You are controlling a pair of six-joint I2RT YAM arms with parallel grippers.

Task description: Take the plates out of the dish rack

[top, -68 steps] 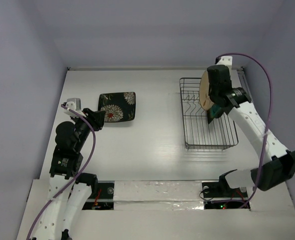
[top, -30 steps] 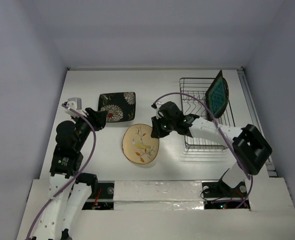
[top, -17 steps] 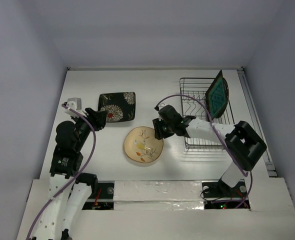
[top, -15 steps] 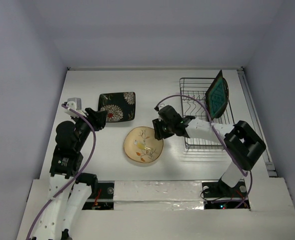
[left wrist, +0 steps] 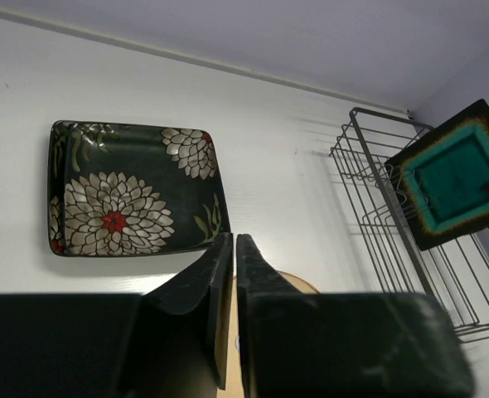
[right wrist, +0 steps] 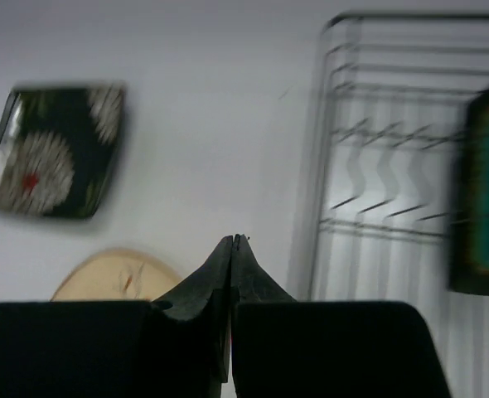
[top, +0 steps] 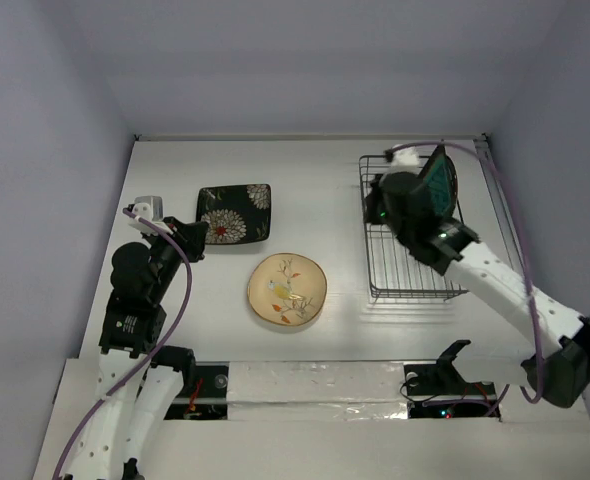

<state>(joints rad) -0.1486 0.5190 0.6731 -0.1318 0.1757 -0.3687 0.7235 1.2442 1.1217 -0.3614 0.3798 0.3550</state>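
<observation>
The dish rack [top: 416, 294] stands at the right, with the dark square teal-centred plate [top: 437, 187] upright at its far end. The black flowered plate [top: 233, 213] and the cream round plate [top: 287, 289] lie flat on the table, left of the rack. My right gripper [top: 380, 202] is shut and empty, raised over the rack's left side, beside the teal plate. My left gripper [top: 197, 238] is shut and empty, just left of the flowered plate. The teal plate [left wrist: 456, 178] also shows in the left wrist view. I cannot make out the round blue-teal plate.
White walls close the table at the back and both sides. The rack [right wrist: 369, 166] lies right of my right fingers in the right wrist view, with the cream plate [right wrist: 104, 274] low left and the flowered plate [right wrist: 50, 153] far left.
My right gripper carried the cream plate from the rack to the table, let it go, then swung back right over the rack. The left arm has not moved.
</observation>
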